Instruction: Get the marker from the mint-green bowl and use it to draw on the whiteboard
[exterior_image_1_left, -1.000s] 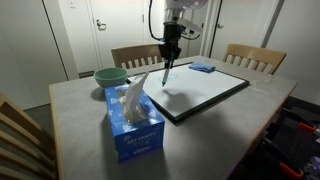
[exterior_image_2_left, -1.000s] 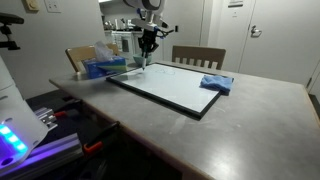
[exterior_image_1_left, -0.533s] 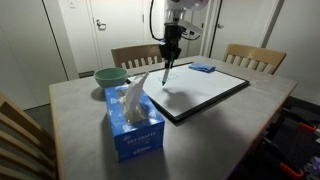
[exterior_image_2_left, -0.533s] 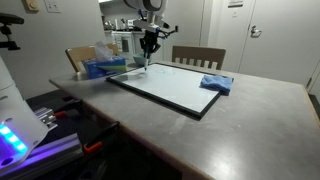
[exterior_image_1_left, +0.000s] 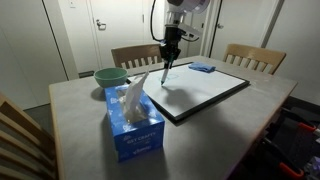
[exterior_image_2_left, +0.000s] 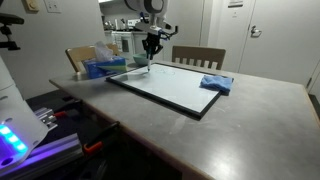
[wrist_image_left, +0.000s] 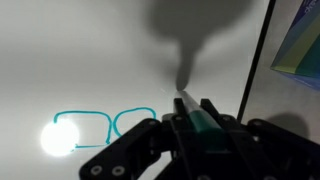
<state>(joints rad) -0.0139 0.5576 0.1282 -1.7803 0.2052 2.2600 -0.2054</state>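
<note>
My gripper (exterior_image_1_left: 168, 60) hangs over the far-left part of the whiteboard (exterior_image_1_left: 210, 90), shut on the marker (exterior_image_1_left: 166, 74), which points down at the board. In the wrist view the marker (wrist_image_left: 190, 108) sits clamped between the two black fingers, tip toward the white surface (wrist_image_left: 90, 60). Teal drawn loops (wrist_image_left: 100, 125) lie on the board to its left. The mint-green bowl (exterior_image_1_left: 110, 75) stands on the table left of the board, apart from the gripper. In an exterior view the gripper (exterior_image_2_left: 150, 50) is above the board's far-left corner (exterior_image_2_left: 135, 75).
A blue tissue box (exterior_image_1_left: 135, 125) stands near the table's front, with another view of it beside the board (exterior_image_2_left: 103, 67). A blue folded cloth (exterior_image_1_left: 203, 68) lies on the board's far edge. Wooden chairs (exterior_image_1_left: 250, 57) stand behind the table.
The gripper with the marker has shifted very slightly along the board; otherwise nothing has visibly changed.
</note>
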